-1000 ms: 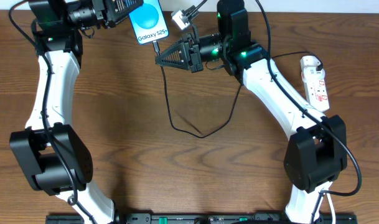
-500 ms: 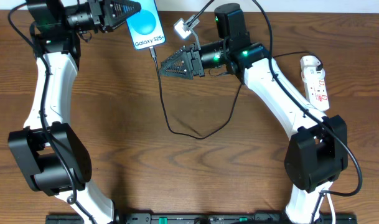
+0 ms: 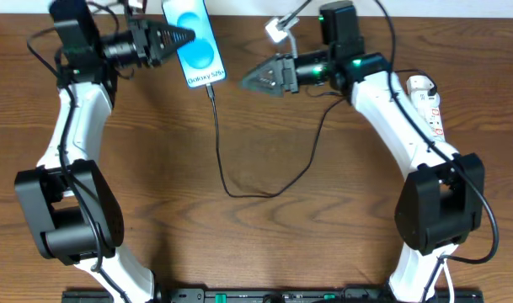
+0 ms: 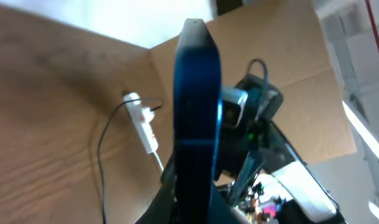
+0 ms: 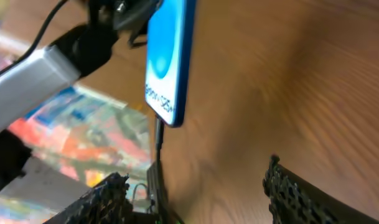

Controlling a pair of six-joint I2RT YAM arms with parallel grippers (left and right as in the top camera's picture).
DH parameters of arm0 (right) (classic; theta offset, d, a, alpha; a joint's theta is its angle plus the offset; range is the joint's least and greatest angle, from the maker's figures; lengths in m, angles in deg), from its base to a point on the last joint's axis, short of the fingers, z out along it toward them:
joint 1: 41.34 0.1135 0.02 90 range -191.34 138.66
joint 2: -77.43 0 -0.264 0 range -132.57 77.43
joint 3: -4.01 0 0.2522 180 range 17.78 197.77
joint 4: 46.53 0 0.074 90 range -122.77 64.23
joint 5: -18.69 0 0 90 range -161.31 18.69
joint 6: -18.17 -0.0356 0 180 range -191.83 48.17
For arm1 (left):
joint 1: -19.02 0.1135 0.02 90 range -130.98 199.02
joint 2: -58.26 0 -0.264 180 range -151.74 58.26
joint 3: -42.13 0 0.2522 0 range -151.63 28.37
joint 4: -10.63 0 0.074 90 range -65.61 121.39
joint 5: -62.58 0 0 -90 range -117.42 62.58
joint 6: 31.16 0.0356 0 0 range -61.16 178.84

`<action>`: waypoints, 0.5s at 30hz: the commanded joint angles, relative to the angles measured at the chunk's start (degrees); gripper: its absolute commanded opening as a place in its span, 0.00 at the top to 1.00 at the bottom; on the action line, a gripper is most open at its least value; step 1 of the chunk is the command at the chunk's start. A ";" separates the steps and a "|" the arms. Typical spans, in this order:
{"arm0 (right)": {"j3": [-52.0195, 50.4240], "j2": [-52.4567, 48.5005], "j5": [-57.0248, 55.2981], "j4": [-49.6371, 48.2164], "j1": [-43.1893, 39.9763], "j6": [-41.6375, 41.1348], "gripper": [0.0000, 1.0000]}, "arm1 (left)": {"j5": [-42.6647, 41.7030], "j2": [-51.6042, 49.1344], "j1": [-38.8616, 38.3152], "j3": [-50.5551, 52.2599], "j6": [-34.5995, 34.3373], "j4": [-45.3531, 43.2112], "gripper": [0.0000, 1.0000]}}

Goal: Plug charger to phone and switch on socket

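One hand engaged: left hand (image 3: 183,38) grips the phone (image 3: 202,55) at the desk's (image 3: 146,168) far edge, charger (image 3: 221,143) apparently seated. Right hand (image 3: 248,80) spread wide, empty; next, press the socket (image 3: 430,114) switch.

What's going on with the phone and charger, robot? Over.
Left gripper shut on light blue Galaxy phone. Right gripper open, empty. Thin black charger cable looks plugged into phone's bottom edge. White power strip untouched beside right arm.
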 commanded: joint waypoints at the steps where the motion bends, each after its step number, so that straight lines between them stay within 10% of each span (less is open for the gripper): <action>1: 0.42 0.92 -6.91 4.37 -1.73 3.21 0.30 | 5.70 1.05 0.15 5.31 2.84 -0.31 0.93; 15: 0.42 0.92 -22.49 15.19 0.17 6.88 0.31 | 23.74 1.03 0.15 13.88 23.10 18.10 0.93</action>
